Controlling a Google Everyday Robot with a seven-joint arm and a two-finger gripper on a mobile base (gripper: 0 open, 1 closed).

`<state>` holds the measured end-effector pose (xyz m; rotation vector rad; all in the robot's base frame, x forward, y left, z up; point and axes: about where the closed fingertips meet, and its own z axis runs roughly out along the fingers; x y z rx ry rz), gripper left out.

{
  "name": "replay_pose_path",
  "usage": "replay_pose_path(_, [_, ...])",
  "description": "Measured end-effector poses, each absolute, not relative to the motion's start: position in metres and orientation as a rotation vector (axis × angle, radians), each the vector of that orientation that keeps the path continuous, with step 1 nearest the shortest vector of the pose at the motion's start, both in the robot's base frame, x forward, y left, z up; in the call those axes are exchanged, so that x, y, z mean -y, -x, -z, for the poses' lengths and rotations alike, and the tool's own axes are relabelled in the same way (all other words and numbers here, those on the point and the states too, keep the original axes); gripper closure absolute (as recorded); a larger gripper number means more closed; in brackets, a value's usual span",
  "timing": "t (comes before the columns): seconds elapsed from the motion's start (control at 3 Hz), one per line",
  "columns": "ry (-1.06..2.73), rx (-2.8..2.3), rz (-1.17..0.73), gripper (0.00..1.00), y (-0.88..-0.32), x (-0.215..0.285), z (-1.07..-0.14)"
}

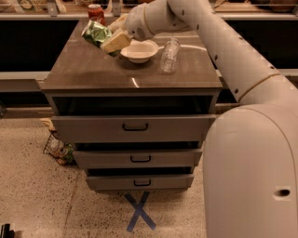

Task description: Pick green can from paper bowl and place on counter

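Note:
My gripper (108, 38) is shut on the green can (96, 33) and holds it tilted in the air above the left part of the counter (93, 69), to the left of the paper bowl (139, 50). The can has pale markings and shows between the cream fingers (116, 42). The white bowl sits on the counter's back middle with nothing in it. My arm reaches in from the upper right.
A red cola can (96, 12) stands at the counter's back left. A clear plastic bottle (169, 55) lies right of the bowl. Three drawers with dark handles (135, 126) are below. A wire basket (58, 148) sits on the floor at left.

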<state>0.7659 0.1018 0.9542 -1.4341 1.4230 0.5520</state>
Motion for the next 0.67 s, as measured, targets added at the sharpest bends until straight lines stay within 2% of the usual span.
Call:
replay_pose_path(0.33, [1.533, -1.443, -0.588, 1.0, -0.742, -0.119, -0.926])
replay_pose_path(0.67, [1.636, -1.439, -0.515, 1.0, -0.737, -0.122, -0.905])
